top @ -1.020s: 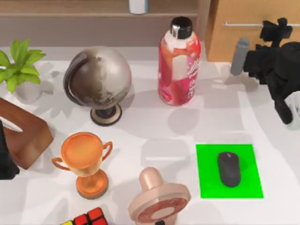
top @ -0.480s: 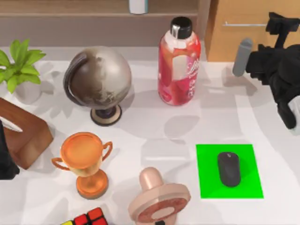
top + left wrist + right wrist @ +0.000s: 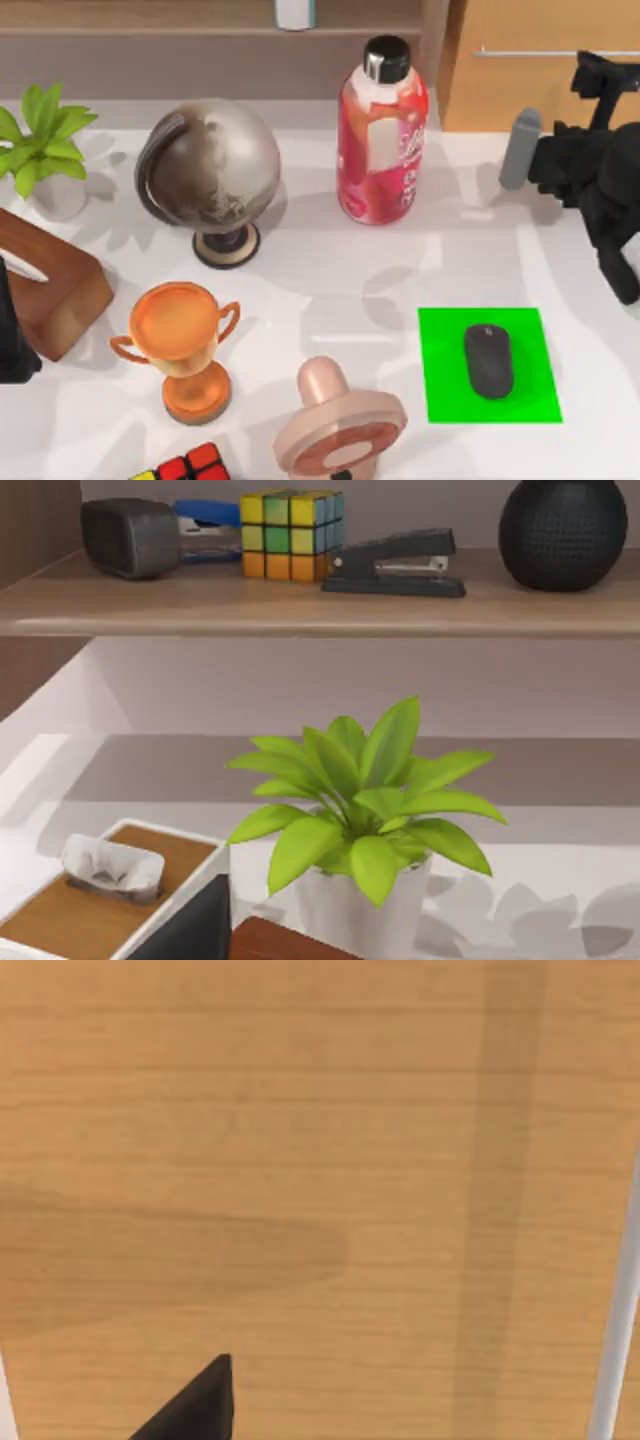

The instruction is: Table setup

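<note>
I counted one white table [image 3: 320,265], one globe [image 3: 210,170], one red bottle [image 3: 381,135], one green mat [image 3: 488,364], one trophy [image 3: 182,345] and one black mouse [image 3: 488,360]. The mouse lay centred on the mat at the table's near right, its long axis running near to far and its wheel end pointing far. My right gripper [image 3: 612,255] hung at the right edge, far of the mat. My left gripper [image 3: 12,345] sat parked at the left edge. I could not tell the grip of either.

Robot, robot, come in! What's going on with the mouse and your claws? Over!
Mouse sits on green mat, untouched. Right claw up by the cabinet at table's right; left arm parked at left edge. Nothing on the mat blocking.
</note>
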### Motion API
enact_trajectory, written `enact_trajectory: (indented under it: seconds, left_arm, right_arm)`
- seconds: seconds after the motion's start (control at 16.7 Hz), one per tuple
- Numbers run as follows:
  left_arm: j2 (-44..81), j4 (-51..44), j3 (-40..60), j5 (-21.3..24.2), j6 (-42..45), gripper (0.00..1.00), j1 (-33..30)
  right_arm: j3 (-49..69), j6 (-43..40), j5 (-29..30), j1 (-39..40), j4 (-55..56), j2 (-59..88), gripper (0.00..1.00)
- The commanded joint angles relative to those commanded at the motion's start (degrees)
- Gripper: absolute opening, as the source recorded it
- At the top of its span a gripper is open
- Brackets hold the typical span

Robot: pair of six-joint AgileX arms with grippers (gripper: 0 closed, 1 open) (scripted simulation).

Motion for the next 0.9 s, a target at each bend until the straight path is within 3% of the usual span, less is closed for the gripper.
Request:
enact_trajectory:
  seconds: [0.42,0.6,0.9]
  left_arm:
    - [0.0,0.0,0.0,0.0,0.0,1.0,0.0]
    - [0.0,0.0,0.0,0.0,0.0,1.0,0.0]
    - [0.0,0.0,0.0,0.0,0.0,1.0,0.0]
  right_arm:
    - [1.38,3.49,2.48,2.36,-0.64,-3.41,1.0]
    - [4.66,12.3,7.39,8.57,-2.62,-11.23,1.0]
    - [17.0,34.82,16.45,20.94,-10.2,-18.95,1.0]
